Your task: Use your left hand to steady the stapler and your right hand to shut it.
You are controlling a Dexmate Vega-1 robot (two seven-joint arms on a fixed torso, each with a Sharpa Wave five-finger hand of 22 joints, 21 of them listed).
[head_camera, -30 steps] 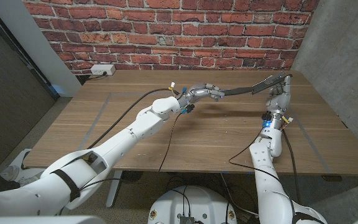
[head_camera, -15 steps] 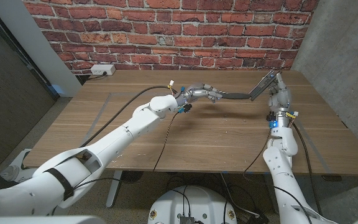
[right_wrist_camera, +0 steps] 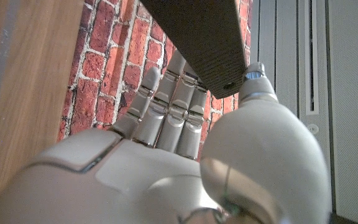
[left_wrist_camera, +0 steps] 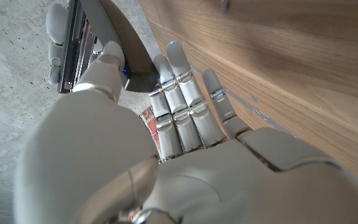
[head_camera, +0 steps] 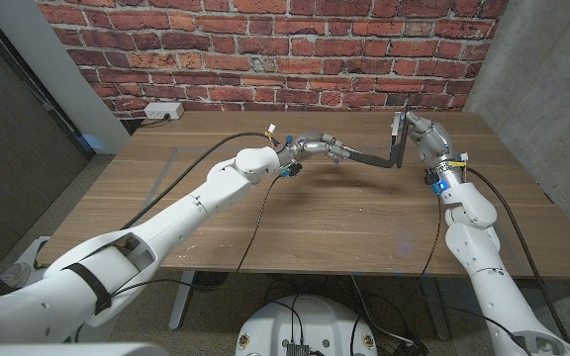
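The left hand (head_camera: 327,147) reaches far out over the back half of the counter (head_camera: 216,213), its fingers (left_wrist_camera: 182,87) laid straight and close together along the base of the stapler (head_camera: 376,156), holding it up above the wood; in the left wrist view the thumb sits against the dark metal base while the fingers lie flat beside it. The stapler is held in the air just right of the counter's centre, its dark base running from the left hand toward the right hand, and its upper arm standing nearly upright at the hinge end, so the stapler is wide open. The right hand (head_camera: 416,133) stands just behind that raised arm, touching it near its top; in the right wrist view the fingers (right_wrist_camera: 169,102) are straight and side by side behind the black textured bar of the stapler (right_wrist_camera: 197,40), with the thumb tip touching its end, so the hand pushes on the bar rather than wrapping around it. The right forearm carries a blue band and a small yellow tag near the wrist (head_camera: 441,178), and black cables (head_camera: 265,222) trail from both arms across the counter. Behind the counter runs a red brick wall (head_camera: 265,49) with a white socket strip (head_camera: 163,111) at its foot, and a grey concrete wall (head_camera: 542,89) closes the right side.
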